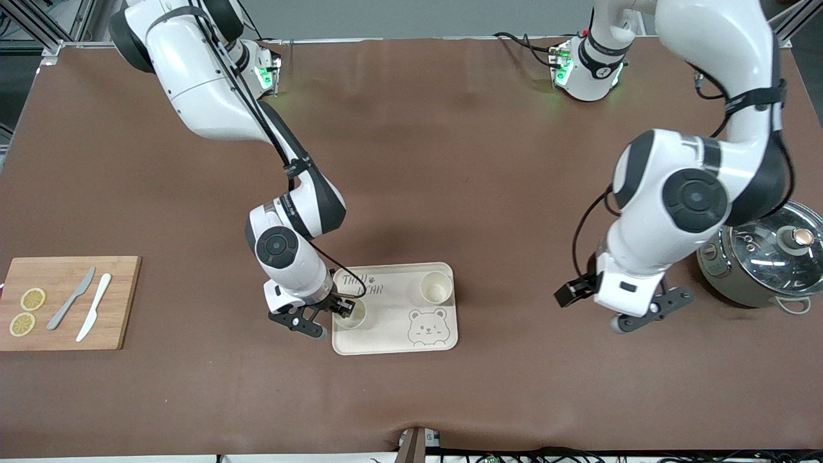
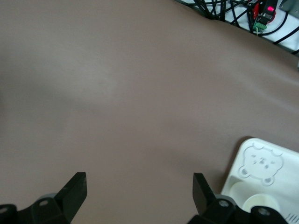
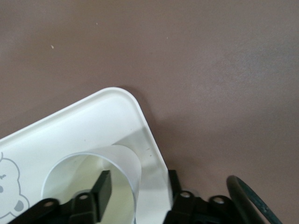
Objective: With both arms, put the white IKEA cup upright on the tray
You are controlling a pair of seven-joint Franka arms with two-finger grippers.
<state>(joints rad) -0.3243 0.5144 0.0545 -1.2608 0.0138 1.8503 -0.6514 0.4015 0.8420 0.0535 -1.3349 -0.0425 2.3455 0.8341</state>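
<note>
Starting at the right arm's end of the tabletop [image 1: 193,399], the wooden cutting board [image 1: 122,302] with two knives and lemon slices is well apart from the work and I leave it alone.

The right gripper [image 1: 344,308] is down at the tray [image 1: 398,334], at the tray's edge toward the right arm. Its jaws stand astride the rim of a white cup [image 1: 352,315]. In the right wrist view one finger hangs inside the cup [image 3: 121,158] and the other outside, at the outer side of the tray's [image 3: 93,116] raised lip. I see a gap on either side of the wall, so I read the right gripper [image 3: 138,184] as partly open and not clamping anything. This cup stands upright on the tray, close to its corner.

I judge the cup light, stiff and thin-walled, and probably slick. A pinch across the rim wall is the natural hold. If the jaws lift off crooked, a finger could catch the rim and tip the cup or drag it against the lip.

A second white cup [image 1: 436,287] stands upright at the tray's edge toward the left arm, farther from the front camera than the bear drawing.

The left gripper [image 1: 643,315] waits over bare tabletop between the tray and the lidded pot [image 1: 765,263]. The jaws of the left gripper [image 2: 140,186] are spread wide and hold nothing
</note>
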